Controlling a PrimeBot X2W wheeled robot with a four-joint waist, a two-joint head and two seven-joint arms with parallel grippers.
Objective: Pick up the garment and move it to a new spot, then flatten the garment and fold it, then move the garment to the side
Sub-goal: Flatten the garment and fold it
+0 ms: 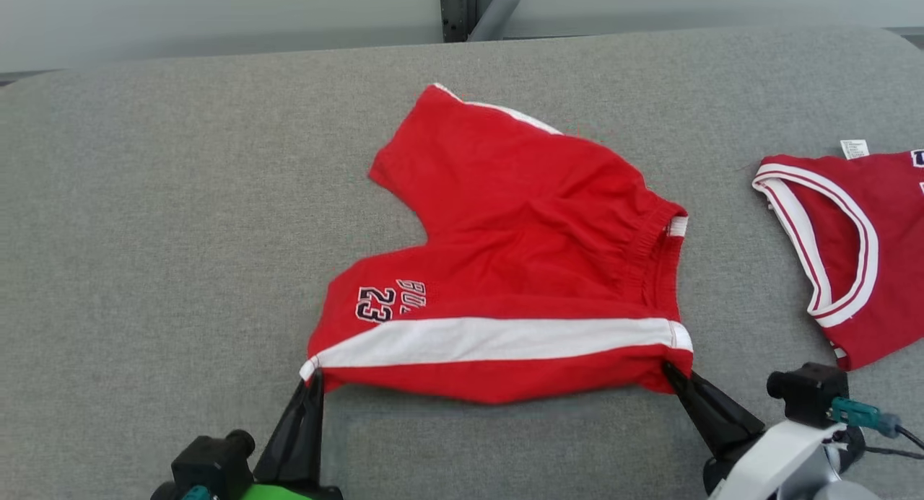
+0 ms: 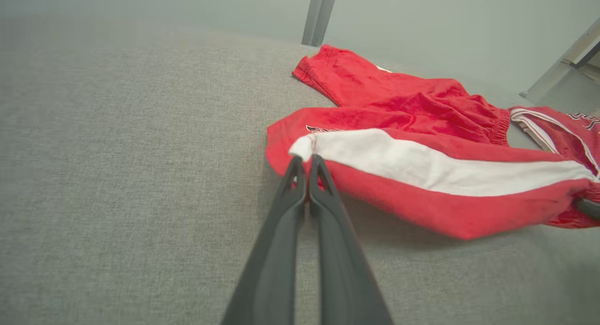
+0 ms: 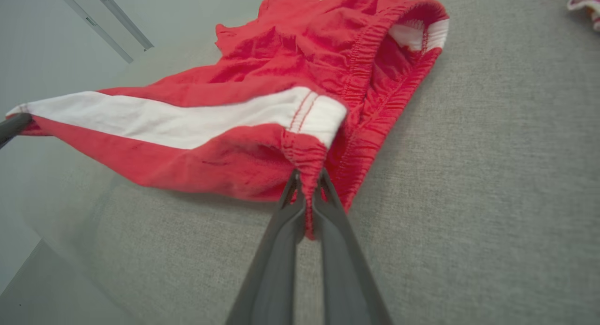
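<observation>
Here the red shorts [image 1: 520, 255] lie in the middle of the desk [image 1: 144, 233], near edge lifted. The left gripper [image 1: 312, 376] is clamped on their hem corner and the right gripper [image 1: 669, 370] on their waistband corner. A jersey [image 1: 859, 247] lies apart, rightward.

A pair of shorts [image 1: 520, 255] lies in the middle of a padded table [image 1: 180, 233]. The left gripper [image 1: 312, 374] holds the near left corner, the right gripper [image 1: 668, 370] the near right corner. A jersey [image 1: 859, 255] lies apart, farther right.
</observation>
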